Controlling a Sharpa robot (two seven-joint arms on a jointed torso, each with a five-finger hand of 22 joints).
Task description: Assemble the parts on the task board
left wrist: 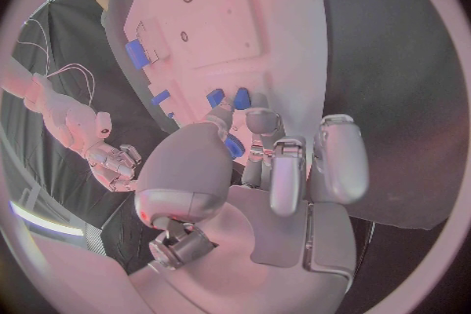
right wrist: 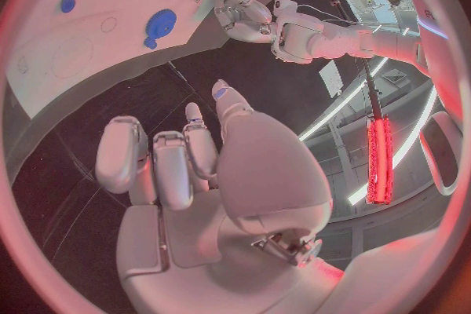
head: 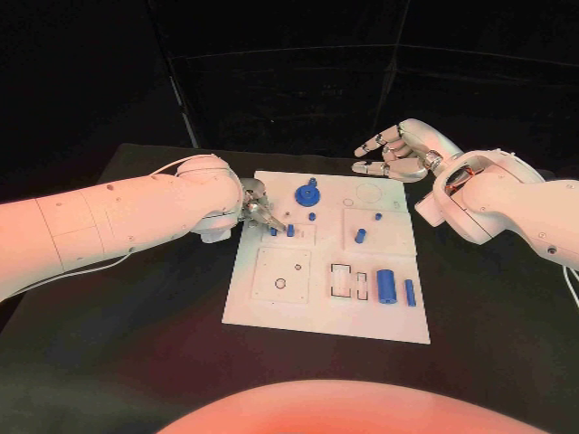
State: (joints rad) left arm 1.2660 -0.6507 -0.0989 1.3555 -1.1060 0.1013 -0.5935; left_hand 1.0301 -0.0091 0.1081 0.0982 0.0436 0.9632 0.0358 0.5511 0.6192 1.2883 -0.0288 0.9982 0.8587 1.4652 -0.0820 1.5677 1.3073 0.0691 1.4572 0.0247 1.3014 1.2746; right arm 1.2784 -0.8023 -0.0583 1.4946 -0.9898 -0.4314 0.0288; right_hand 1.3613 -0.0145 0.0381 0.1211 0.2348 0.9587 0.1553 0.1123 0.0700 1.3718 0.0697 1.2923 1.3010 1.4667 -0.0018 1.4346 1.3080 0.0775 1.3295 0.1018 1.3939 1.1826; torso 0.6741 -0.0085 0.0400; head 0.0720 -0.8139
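- A black table [head: 107,362] was seen under dark surroundings, with the white task board [head: 328,316] laid at its middle.
- On the board, a large blue round part [head: 308,193] stood toward 12 o'clock, a small blue part [head: 362,235] lay near the centre, and a blue cylinder [head: 386,287] with a thin blue bar [head: 410,291] just beside it lay toward 5 o'clock.
- Two small blue pegs [head: 289,230] were seen at the board's 10 o'clock edge, beside the left hand [head: 254,210].
- In the left wrist view, the left hand's fingertips [left wrist: 228,119] were shown bent down above the board, near the small blue pegs; whether a peg was pinched, or touched at all, could not be told.
- The right wrist view showed the right hand [right wrist: 187,165] with its fingers loosely spread and nothing grasped, off the board.
- From the head view, the right hand [head: 396,152] was held raised beyond the board's 1 o'clock corner, palm turned toward the board.
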